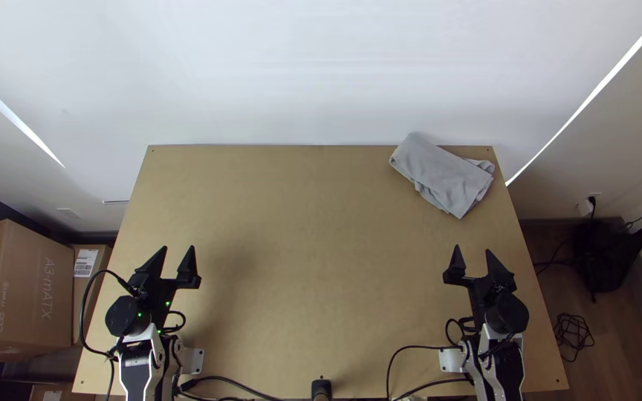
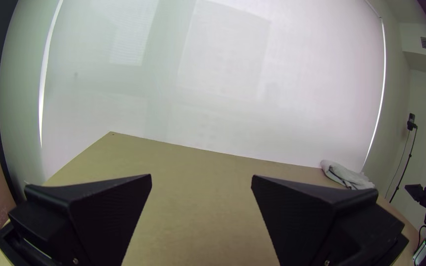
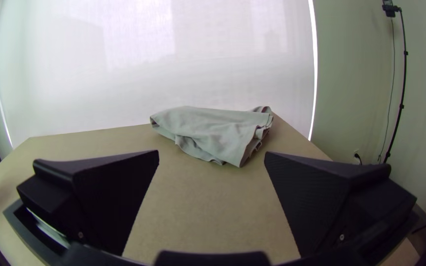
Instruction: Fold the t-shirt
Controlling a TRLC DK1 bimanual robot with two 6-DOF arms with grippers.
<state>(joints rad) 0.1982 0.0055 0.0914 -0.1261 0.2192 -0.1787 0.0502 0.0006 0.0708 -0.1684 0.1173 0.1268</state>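
T-shirt: Your T-shirt (image 1: pixel 443 178) is soft, light grey cloth in a loose, layered bundle, roughly four-sided, with shallow wrinkles across its top and ruffled edges gathered at one end. It lies at the table's far right corner, reaching the far edge.
Table: Before you is a flat, smooth, light brown wooden top (image 1: pixel 299 223) with straight edges.
Left gripper: Your left gripper (image 1: pixel 178 249), over the table's left side, has wide black fingers tapering to points. They stand wide apart, with nothing between them, well away from the cloth.
Right gripper: Your right gripper (image 1: pixel 472 249) has the same black wedge shapes, also spread wide and holding nothing. It points toward the T-shirt, without touching it.
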